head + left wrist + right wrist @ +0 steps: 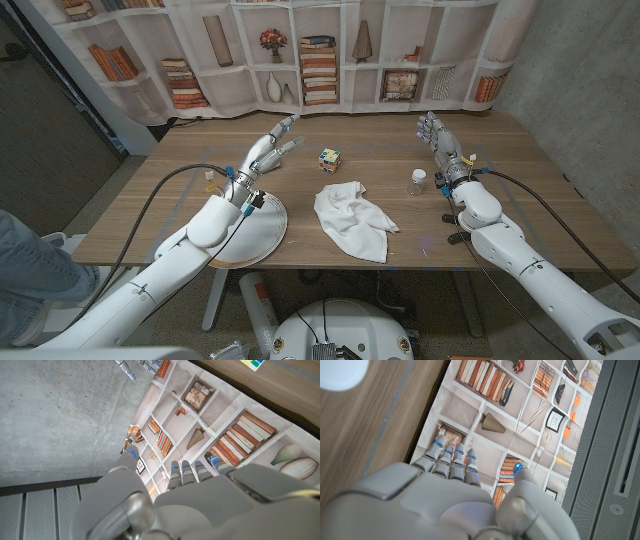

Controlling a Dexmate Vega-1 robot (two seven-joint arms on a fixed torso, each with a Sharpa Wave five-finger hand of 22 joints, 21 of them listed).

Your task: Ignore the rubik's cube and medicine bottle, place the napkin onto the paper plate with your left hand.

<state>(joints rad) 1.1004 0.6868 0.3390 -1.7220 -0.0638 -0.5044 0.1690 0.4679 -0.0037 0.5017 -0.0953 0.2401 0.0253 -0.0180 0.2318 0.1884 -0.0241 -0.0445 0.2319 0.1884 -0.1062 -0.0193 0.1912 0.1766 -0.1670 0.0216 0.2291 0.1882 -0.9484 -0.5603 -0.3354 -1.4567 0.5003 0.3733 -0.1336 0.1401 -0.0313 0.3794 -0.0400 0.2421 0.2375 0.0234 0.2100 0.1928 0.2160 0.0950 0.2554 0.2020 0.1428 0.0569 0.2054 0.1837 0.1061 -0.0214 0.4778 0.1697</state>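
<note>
Plate (262, 240) sits nearest me, half under my left forearm. Napkin (353, 220) lies crumpled just beside the plate, not on it, so nothing done yet. My left hand (262, 155) hovers beyond the plate, fingers spread, holding nothing. Right hand (440, 143) empty, fingers straight.

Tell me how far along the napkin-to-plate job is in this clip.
Nothing looks done yet. The napkin lies crumpled on the table, apart from the paper plate. In hand: the left robot hand is raised beyond the plate with fingers spread, holding nothing; the right robot hand also holds nothing, beside the medicine bottle. Left: reaching, grasping the napkin, and setting it on the plate. The rubik's cube stands untouched.
</note>
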